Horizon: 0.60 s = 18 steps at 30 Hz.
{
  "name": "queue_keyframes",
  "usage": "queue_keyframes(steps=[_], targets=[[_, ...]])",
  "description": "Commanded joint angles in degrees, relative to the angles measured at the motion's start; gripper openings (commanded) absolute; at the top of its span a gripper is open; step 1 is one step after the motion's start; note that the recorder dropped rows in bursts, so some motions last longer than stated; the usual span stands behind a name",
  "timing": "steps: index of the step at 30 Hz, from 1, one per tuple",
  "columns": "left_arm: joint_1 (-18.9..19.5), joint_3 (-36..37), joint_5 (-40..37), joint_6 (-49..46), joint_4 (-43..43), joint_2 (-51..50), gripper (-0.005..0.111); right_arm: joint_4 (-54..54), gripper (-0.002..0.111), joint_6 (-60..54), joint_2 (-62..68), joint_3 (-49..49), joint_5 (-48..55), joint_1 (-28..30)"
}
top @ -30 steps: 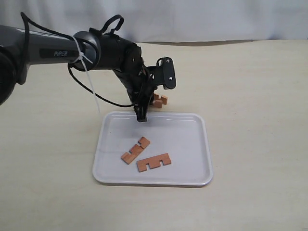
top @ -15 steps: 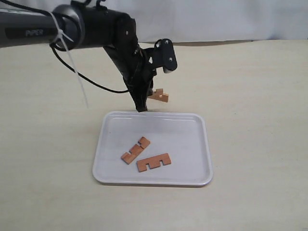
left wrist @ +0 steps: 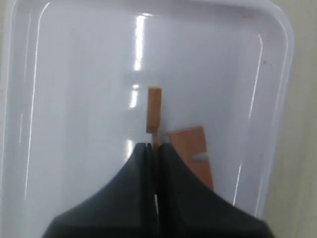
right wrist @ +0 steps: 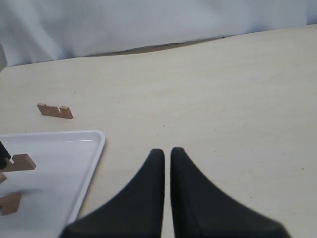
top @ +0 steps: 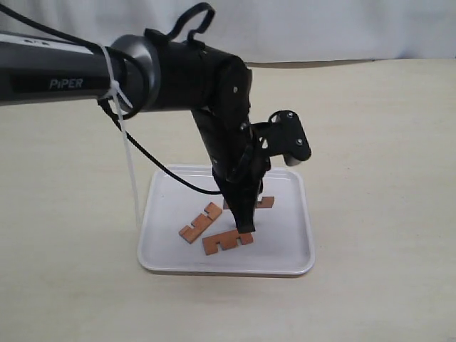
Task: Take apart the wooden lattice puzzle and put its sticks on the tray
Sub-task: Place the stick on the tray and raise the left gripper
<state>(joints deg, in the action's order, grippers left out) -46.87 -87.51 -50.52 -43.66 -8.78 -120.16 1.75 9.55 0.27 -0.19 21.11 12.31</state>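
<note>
The lattice puzzle is apart; only single sticks show. My left gripper (top: 246,222) hangs low over the white tray (top: 286,239), shut on one reddish-brown stick (top: 266,202). In the left wrist view that stick (left wrist: 154,114) pokes out edge-on from the gripper (left wrist: 154,147), above the tray floor (left wrist: 74,99) and a lying stick (left wrist: 194,154). Two sticks (top: 200,222) (top: 226,241) lie in the tray's near half. A fourth stick (right wrist: 55,110) lies on the table beyond the tray (right wrist: 94,144); the arm hides it in the exterior view. My right gripper (right wrist: 167,151) is shut and holds nothing, over bare table.
The beige tabletop (top: 377,178) surrounds the tray. A pale cloth backdrop (top: 320,28) runs along the far edge. The left arm's black cable and white zip tie (top: 132,178) hang down by the tray's left side.
My left gripper has swung from behind the tray's far rim to low over the tray, carrying one stick. One stick stayed on the table behind the tray.
</note>
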Motion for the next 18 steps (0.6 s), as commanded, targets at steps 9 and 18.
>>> queue_keyframes(steps=[9,18], targets=[[-0.74,-0.59,-1.23,9.59,5.34,-0.47,0.026,0.01,0.004,-0.42,-0.27,0.19,-0.25,0.17],[-0.74,-2.39,-1.72,16.03,10.02,0.13,0.056,0.01,0.004,-0.42,-0.27,0.19,-0.25,0.17]])
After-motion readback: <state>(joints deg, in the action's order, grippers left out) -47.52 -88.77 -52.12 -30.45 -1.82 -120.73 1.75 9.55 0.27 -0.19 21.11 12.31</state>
